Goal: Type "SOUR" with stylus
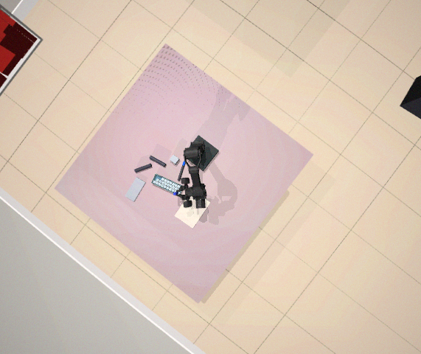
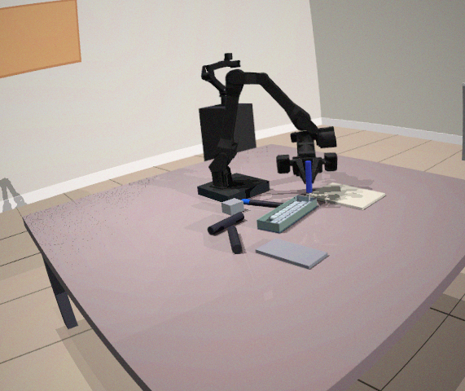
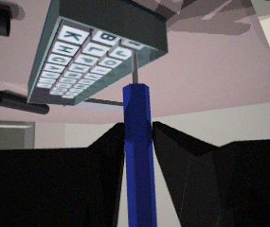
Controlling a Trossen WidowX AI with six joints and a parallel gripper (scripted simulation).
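My gripper (image 2: 309,180) (image 3: 137,129) is shut on the blue stylus (image 1: 175,193) (image 2: 309,172) (image 3: 139,189), which stands nearly upright, its thin grey tip pointing down. The green keyboard (image 1: 164,184) (image 2: 268,225) (image 3: 111,18) lies on the desk with pale lettered keys. The tip is over the keyboard's end nearest the cream sheet. In the wrist view it overlaps the corner by the J key and a key partly cut off from sight. Whether the tip touches a key cannot be told.
A cream sheet (image 1: 190,217) (image 2: 366,199) lies beyond that end. A black rod with a blue end (image 1: 181,172) (image 2: 265,204) lies between keyboard and arm base. A grey block (image 1: 174,159) (image 2: 232,206), two black cylinders (image 1: 143,167) (image 2: 225,223) and a grey slab (image 1: 135,189) (image 2: 291,253) lie around.
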